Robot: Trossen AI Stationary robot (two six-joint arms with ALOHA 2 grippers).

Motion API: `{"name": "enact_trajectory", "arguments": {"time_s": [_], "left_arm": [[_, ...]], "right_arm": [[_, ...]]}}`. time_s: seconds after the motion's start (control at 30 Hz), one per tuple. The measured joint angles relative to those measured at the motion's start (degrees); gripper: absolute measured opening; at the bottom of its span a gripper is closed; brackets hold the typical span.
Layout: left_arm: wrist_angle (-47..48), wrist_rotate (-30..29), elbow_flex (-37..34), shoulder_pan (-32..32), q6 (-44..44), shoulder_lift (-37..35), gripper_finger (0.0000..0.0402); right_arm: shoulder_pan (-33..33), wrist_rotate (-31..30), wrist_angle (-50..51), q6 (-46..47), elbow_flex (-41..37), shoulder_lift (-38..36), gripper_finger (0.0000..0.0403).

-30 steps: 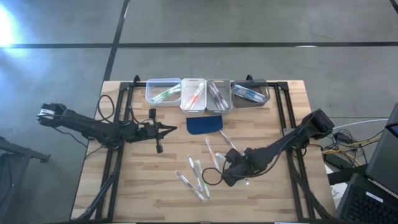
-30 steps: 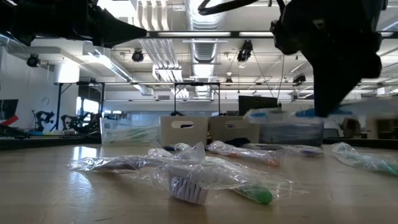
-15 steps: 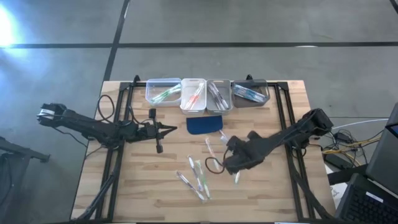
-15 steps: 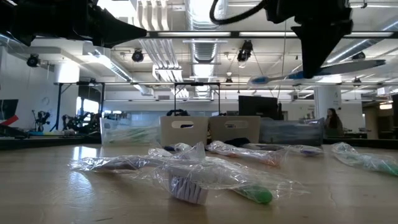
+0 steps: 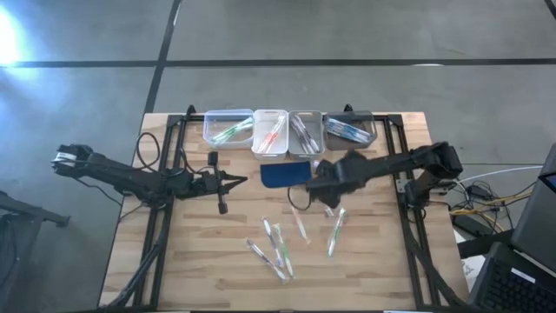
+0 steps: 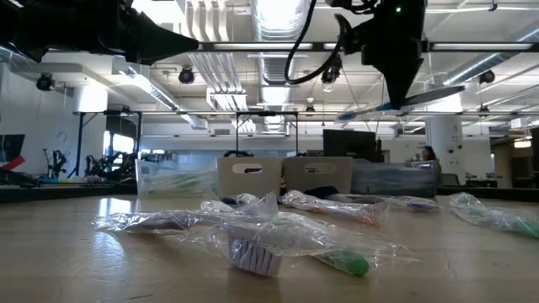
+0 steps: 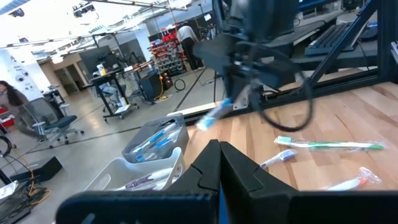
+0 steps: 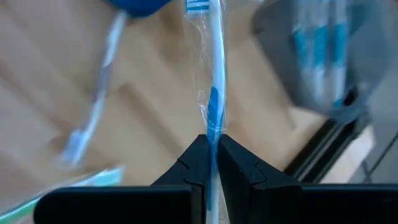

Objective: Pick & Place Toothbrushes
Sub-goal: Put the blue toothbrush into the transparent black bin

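Surface [image 5: 208,261] carries four bins [image 5: 287,130], each already holding some toothbrushes; several wrapped toothbrushes [image 5: 278,248] remain loose. Right gripper [image 5: 323,189], clamped on a blue toothbrush [image 8: 213,106], is raised short of the blue bin [image 5: 349,130]. Left gripper [image 5: 239,179] waits at the left, fully closed, empty.

table: light wooden top [image 5: 191,269], plank grain, with black frame rails [image 5: 162,217] along both sides
far edge: four small bins in a row [image 5: 287,130], touching side by side, each holding toothbrushes
bin contents: green in the left bin [image 5: 228,129], orange-red next [image 5: 271,132], greyish next [image 5: 305,132], blue in the right bin [image 5: 349,130]
just before the bins: dark blue pad [image 5: 283,174] lying flat
middle to near side: loose wrapped toothbrushes [image 5: 276,248] scattered on the wood, one with green lying apart to the right [image 5: 335,232]
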State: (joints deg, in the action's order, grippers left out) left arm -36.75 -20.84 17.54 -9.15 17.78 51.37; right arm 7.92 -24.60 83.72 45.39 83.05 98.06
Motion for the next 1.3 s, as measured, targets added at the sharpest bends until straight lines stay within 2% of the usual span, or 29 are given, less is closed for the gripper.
{"name": "enact_trajectory", "arguments": {"time_s": [0.47, 0.77, 1.1, 1.3], "left_arm": [[0.9, 0.0, 0.0, 0.0, 0.0, 0.0, 0.0005], [1.0, 0.0, 0.0, 0.0, 0.0, 0.0, 0.0005], [1.4, 0.0, 0.0, 0.0, 0.0, 0.0, 0.0005], [1.3, 0.0, 0.0, 0.0, 0.0, 0.0, 0.0005]], "right_arm": [[-12.8, -13.1, -0.1, -15.6, -0.2, -8.7, 0.0022], [-20.6, -13.1, -5.2, -24.2, -1.2, -13.1, 0.0022], [-29.2, -12.9, -15.6, -37.6, -7.6, -13.3, 0.0022], [-33.9, -7.5, -24.5, -44.9, -13.2, -14.8, 0.0022]]}}
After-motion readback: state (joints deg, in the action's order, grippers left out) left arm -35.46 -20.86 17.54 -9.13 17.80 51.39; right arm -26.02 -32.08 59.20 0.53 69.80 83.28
